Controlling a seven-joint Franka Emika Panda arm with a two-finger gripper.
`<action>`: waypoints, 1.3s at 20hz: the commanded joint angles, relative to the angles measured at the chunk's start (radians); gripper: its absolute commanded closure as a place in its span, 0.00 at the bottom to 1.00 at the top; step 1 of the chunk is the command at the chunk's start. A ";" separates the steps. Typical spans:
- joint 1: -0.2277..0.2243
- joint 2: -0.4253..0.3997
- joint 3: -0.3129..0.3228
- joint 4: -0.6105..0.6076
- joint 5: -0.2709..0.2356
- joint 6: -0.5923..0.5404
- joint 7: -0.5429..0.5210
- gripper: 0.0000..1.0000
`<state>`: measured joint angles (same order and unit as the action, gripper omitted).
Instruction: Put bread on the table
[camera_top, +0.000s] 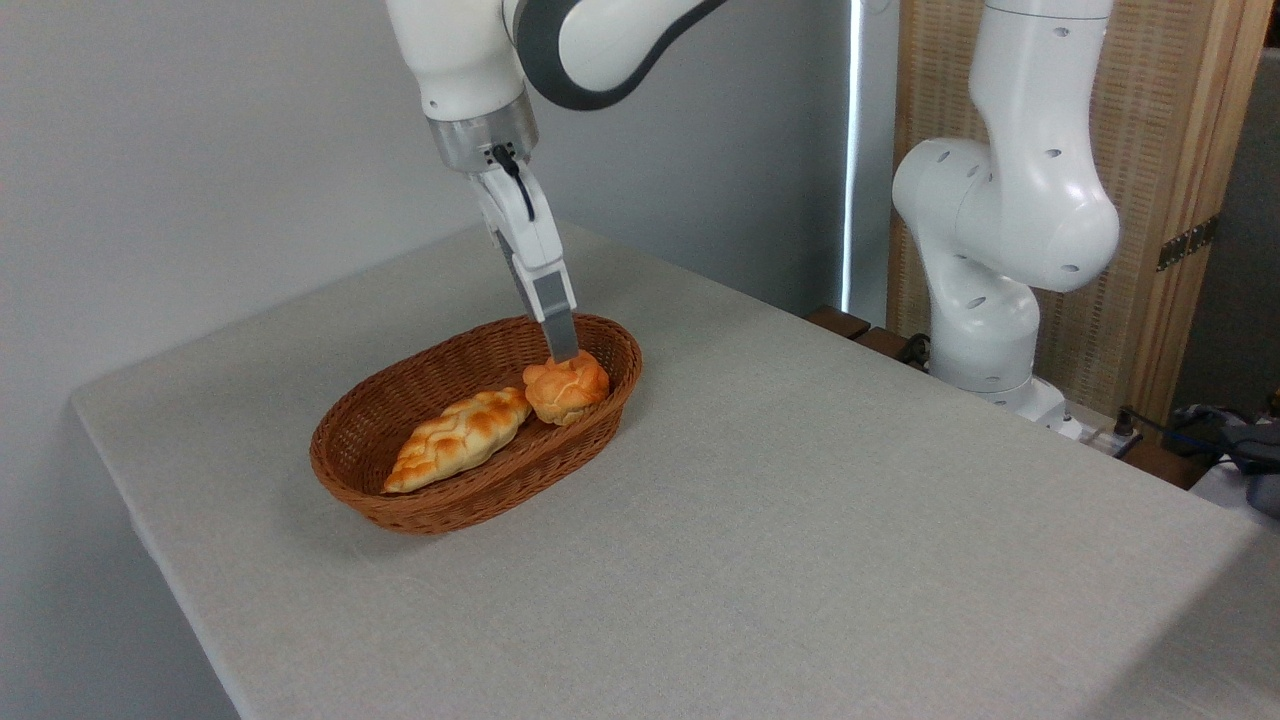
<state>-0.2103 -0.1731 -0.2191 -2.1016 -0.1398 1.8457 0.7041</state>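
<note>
Bread (566, 389): in the right end of the wicker basket (420, 500), touching the braided loaf (460, 439).
Gripper (562, 356): fingertips at the bun's top; only one finger visible, so opening and grip cannot be told.
Table (800, 520): basket sits toward its left edge.

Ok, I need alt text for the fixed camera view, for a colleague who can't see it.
A white robot arm's gripper reaches down into a brown wicker basket, its fingertips at the top of a small round orange bun. A longer braided loaf lies beside the bun in the basket, which sits on a grey cloth-covered table.
</note>
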 joint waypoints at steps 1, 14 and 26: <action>0.000 -0.022 0.004 -0.074 -0.004 0.104 0.035 0.00; 0.000 -0.011 0.004 -0.112 -0.003 0.116 0.121 0.00; 0.000 -0.002 -0.031 -0.169 0.068 0.193 0.123 0.00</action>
<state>-0.2106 -0.1689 -0.2425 -2.2499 -0.0837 2.0145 0.8128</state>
